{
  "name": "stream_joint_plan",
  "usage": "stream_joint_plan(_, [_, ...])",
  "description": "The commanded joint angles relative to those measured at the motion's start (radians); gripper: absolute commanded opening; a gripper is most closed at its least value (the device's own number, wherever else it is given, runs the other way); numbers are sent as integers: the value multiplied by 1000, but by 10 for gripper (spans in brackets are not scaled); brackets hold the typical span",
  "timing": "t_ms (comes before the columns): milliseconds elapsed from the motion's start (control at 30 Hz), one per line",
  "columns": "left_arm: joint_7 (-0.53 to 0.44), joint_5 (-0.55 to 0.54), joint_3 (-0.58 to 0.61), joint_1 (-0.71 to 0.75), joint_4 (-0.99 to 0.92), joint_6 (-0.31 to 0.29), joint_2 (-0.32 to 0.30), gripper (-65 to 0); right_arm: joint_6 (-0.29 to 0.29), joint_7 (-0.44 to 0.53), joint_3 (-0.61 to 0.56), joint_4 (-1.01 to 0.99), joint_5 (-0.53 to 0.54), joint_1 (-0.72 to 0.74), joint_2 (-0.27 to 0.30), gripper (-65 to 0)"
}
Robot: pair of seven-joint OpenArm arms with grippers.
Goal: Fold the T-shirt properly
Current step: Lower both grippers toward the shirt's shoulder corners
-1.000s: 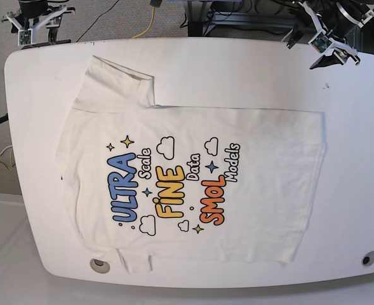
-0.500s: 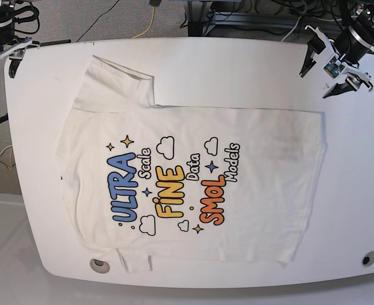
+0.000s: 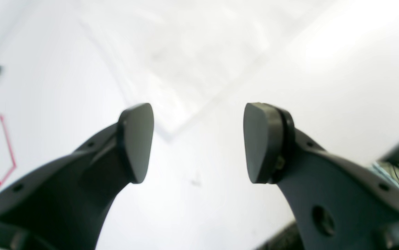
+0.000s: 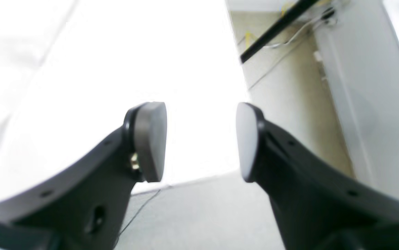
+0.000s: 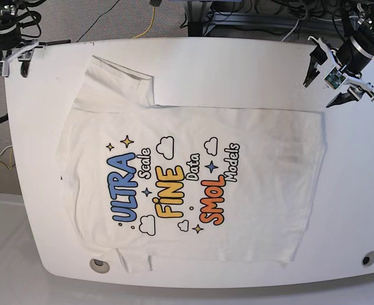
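A: Big white desk (image 5: 237, 60) fills the base view, and the T-shirt (image 5: 256, 190) lies spread flat across the middle of it, print side up.

B: Which way does it run?

A: Long axis goes side to side in that view. The hem is on the view's right, the collar end on the left, and one sleeve (image 5: 113, 82) sticks out toward the far edge. The lettering (image 5: 174, 187) runs from near to far.

B: Anything lying on it?

A: Nothing on the cloth. A round fitting (image 5: 100, 265) sits in the desk beside the near sleeve.

B: And the hands?

A: Left hand (image 5: 334, 79) hovers above the far hem corner, spread wide and empty. Right hand (image 5: 9, 60) hangs at the far collar-side desk corner, also parted, holding nothing.
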Motion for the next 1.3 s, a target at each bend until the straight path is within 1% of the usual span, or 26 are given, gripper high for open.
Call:
stream_joint_plan(0, [13,-14,-8,9,35,8,-9,-295,46,23,-20,-14,16,-9,42,-352])
stream_joint_plan(100, [28,-12,4,3,46,9,-7,-294,82,26,-49,-26,21,-13,73,-352])
stream_joint_plan(167, [21,-8,25,-4,41,14,-9,-292,98,25,-54,-24,22,-6,89,-351])
stream_joint_plan(233, [-13,21,103,-46,4,42,-14,-271,144,46,-38,-1,14,25,135,-353])
stream_joint_plan(367, [-38,62,175,-88,-49,76,-26,-257,153,45,-33,11,-2,50,167,-354])
stream_joint_plan(500, [-45,86,208,-127,-97,87,-36,-255,162,45,-35,13,-31,66,185,-355])
stream_joint_plan(567, [-49,99,227,-162,-136,87,-21,-256,159,43,-33,4,-82,67,192,-357])
stream_joint_plan(833, [-50,96,206,-184,-147,90,26,-255,146,22,-32,26,-136,79,190,-358])
stream_joint_plan(900, [-29,96,190,-175,-108,116,72,-251,149,16,-38,9,-148,92,189,-357])
stream_joint_plan(1033, [-3,106,181,-179,-93,134,105,-250,151,2,-52,-2,-154,105,199,-359])
stream_joint_plan(1167, [21,122,177,-189,-87,138,120,-249,153,-14,-88,-21,-171,120,217,-360])
stream_joint_plan(1267, [46,141,179,-200,-88,128,137,-258,144,8,-168,-49,-235,140,254,-362])
